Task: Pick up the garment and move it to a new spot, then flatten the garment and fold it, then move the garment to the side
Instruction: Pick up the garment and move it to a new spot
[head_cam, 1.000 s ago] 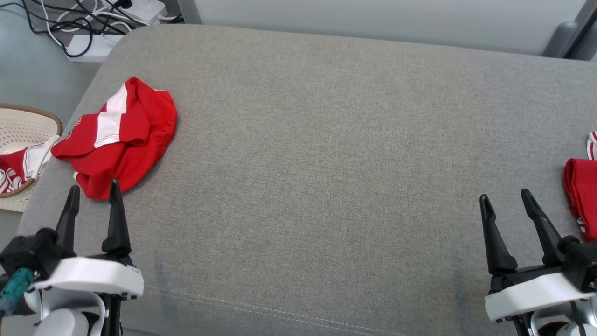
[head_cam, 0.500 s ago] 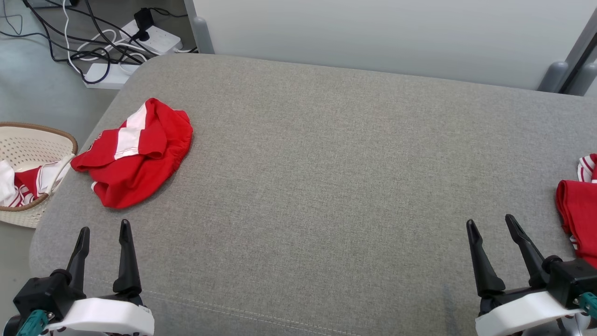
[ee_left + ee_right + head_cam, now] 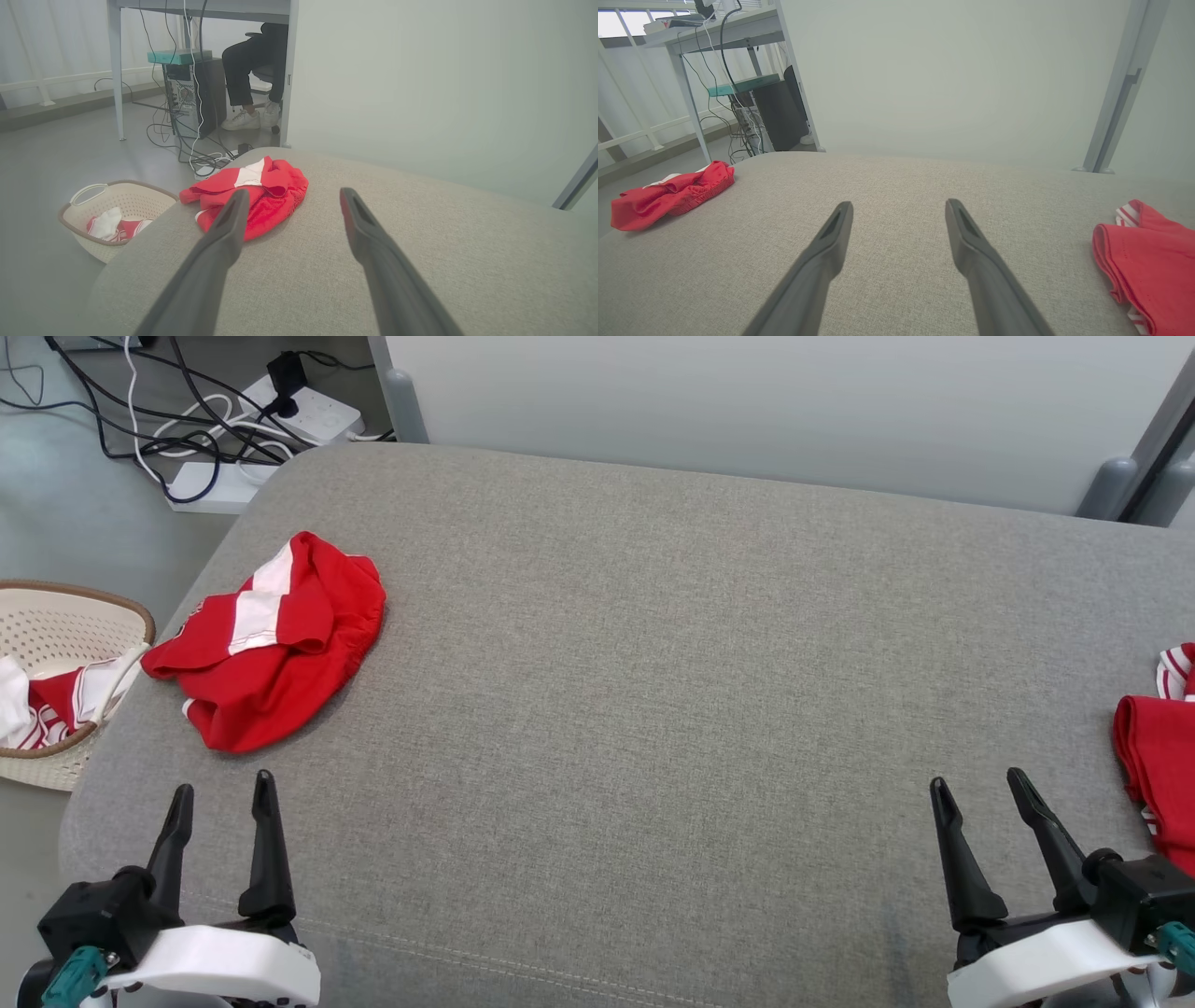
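At the upper left of the head view, a crumpled red garment (image 3: 271, 649) is lying on a grey cushion (image 3: 653, 663). Just below it, the left gripper (image 3: 224, 782) is holding its jaws spread, empty. At lower right, the right gripper (image 3: 976, 777) is doing likewise, near another red cloth (image 3: 1158, 756). A basket (image 3: 65, 625) is sitting at the left edge.

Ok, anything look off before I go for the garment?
Nothing spilled or damaged. The red garment lies crumpled by the grey cushion's left edge, one tip reaching it beside the laundry basket. A second red garment sits at the right edge. The left gripper and right gripper are open, touching neither.
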You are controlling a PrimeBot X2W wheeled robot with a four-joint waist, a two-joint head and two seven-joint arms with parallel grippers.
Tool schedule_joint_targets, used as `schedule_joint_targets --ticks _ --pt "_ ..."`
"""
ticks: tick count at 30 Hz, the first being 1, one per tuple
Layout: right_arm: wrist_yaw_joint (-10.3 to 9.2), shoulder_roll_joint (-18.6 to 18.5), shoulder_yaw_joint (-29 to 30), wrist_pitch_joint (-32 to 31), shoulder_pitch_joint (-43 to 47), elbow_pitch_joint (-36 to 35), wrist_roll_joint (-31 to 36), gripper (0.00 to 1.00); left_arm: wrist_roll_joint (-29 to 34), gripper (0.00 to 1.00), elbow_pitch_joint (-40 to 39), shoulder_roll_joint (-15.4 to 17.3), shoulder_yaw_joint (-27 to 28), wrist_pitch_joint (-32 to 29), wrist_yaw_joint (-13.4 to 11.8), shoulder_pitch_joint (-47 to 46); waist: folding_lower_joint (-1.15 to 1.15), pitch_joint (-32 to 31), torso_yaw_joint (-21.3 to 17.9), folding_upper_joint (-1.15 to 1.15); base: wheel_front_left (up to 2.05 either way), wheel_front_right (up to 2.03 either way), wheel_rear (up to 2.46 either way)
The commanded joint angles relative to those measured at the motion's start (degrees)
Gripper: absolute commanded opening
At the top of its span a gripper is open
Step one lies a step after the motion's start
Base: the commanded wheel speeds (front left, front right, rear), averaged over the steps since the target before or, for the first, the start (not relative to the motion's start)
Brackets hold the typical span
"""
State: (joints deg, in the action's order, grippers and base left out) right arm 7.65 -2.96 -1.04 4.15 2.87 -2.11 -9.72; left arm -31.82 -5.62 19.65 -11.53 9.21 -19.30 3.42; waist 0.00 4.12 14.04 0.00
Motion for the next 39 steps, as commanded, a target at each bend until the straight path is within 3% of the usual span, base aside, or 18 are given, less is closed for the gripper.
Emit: schedule_joint_targets --ticks 1,5,12,13,16,20,26,32,39 --pt "-0.16 -0.3 -1.4 0.6 -1.2 -1.4 -0.1 1.00 0.0 1.00 -2.1 1.8 1.7 -1.0 -0.1 -2.8 0.00 0.2 0.3 0.00 0.00 0.00 0.00" --pt "-0.16 -0.2 -1.0 0.4 -1.6 -2.0 0.2 1.00 -0.8 1.00 -3.4 3.9 2.4 -3.3 1.3 -6.9 0.00 1.1 0.6 0.00 0.00 0.00 0.00" --pt "-0.16 -0.4 -1.0 -0.1 -2.7 -3.1 0.9 1.00 -2.3 1.00 -3.6 10.6 5.6 -8.8 4.8 -18.9 0.00 3.5 -0.1 0.00 0.00 0.00 0.00" --pt "-0.16 -0.4 -1.0 -0.3 -3.1 -3.5 1.1 1.00 -3.6 1.00 -2.1 12.6 6.8 -11.1 6.0 -23.7 0.00 4.5 -0.7 0.00 0.00 0.00 0.00" --pt "-0.16 -0.6 -1.0 -0.3 -3.5 -3.9 1.2 1.00 -5.2 1.00 0.4 14.4 7.4 -13.9 7.5 -28.5 0.00 5.6 -1.4 0.00 0.00 0.00 0.00" --pt "-0.16 -1.0 -0.9 -0.4 -4.9 -4.6 1.6 1.00 -9.9 1.00 11.6 17.9 6.9 -22.4 12.4 -39.8 0.00 9.1 -3.9 0.00 0.00 0.00 0.00" --pt "-0.16 -1.3 -1.2 -0.2 -6.8 -5.3 1.9 1.00 -14.0 1.00 28.7 19.7 6.2 -30.3 16.1 -48.4 0.00 14.0 -6.9 0.00 0.00 0.00 0.00" --pt "-0.16 -2.3 -1.4 -0.6 -8.1 -6.2 2.2 1.00 -15.4 1.00 42.0 19.6 5.3 -33.4 17.9 -52.1 0.00 18.2 -8.8 0.00 0.00 0.00 0.00" --pt "-0.16 -3.9 -1.2 -1.8 -9.1 -8.4 2.5 1.00 -15.6 1.00 50.8 20.2 4.5 -33.8 20.9 -55.0 0.00 22.7 -9.7 0.00 0.00 0.00 0.00"
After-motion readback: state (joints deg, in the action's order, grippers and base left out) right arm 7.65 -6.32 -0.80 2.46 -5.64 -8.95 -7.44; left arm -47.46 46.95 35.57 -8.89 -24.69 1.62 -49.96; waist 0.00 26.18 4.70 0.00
